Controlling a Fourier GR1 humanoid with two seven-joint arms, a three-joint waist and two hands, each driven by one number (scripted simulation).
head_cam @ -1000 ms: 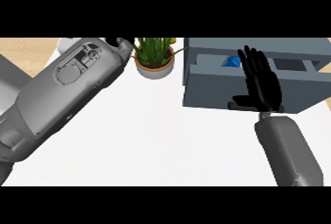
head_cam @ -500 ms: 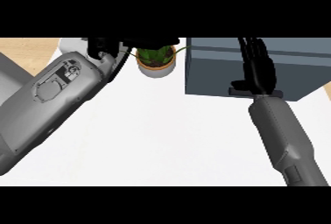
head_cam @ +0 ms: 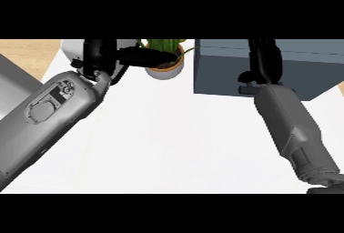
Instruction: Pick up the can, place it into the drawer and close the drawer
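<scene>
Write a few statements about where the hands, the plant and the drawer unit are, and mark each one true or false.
1. The right hand lies over the grey drawer unit. True.
2. The can stands on the white counter between the two forearms. False: no can shows anywhere in the head view.
3. A potted plant stands left of the drawer unit. True.
4. The left hand lies on the drawer unit. False: it is at the upper left, apart from the unit, with its fingers stretched toward the potted plant.
</scene>
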